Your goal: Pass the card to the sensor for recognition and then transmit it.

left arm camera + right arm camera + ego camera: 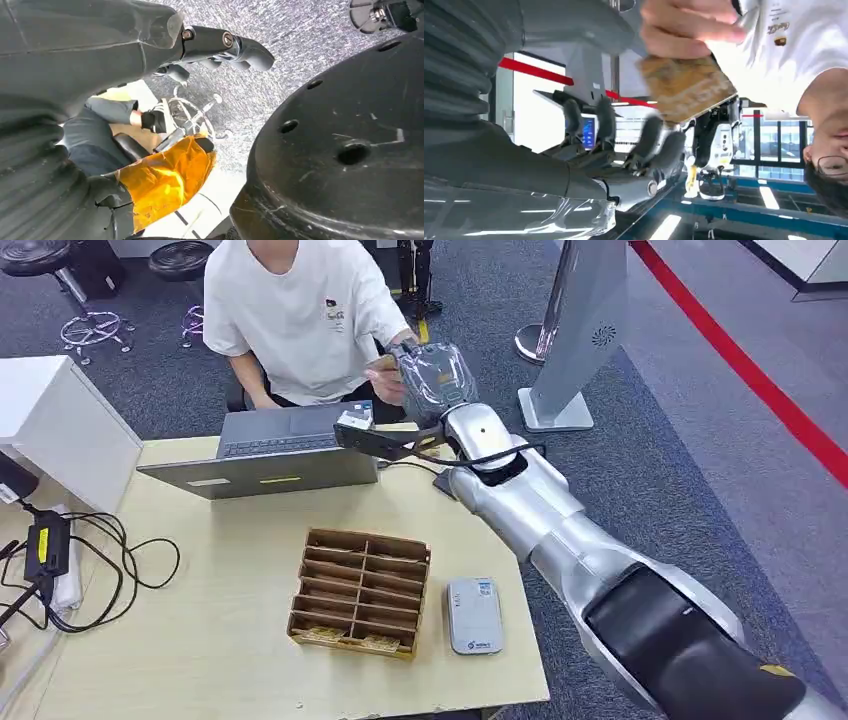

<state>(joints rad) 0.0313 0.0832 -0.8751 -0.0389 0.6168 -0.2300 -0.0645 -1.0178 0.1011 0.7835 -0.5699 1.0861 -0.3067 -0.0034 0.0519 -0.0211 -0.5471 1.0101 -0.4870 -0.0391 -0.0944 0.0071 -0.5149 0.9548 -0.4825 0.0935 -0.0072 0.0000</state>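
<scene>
A: The right hand (432, 375) sits at the upper middle of the head view, reaching past the far edge of the desk (200, 640) toward the person (300, 320) in the white shirt. In the right wrist view its dark fingers (649, 142) are spread and empty.

B: And the card (684, 90)?

A: Upper middle of the right wrist view, a brownish card, blurred. The person's hand (684, 25) pinches it from the top of that frame. The robot's fingertips lie just beside its lower edge; I cannot tell whether they touch it.

B: The left hand (220, 47)?

A: Top centre of the left wrist view, fingers loosely curled with nothing in them, over grey carpet.

B: What lies on the desk?

A: In the head view, the grey sensor (473, 615) lies flat at lower centre, near the desk's right edge. Just left of it is a brown cardboard divider tray (360, 590). A grey laptop (270, 455) stands open at the far edge, in front of the person. At the left edge of the frame, black cables (110, 560) loop beside a white box (60, 425).
</scene>
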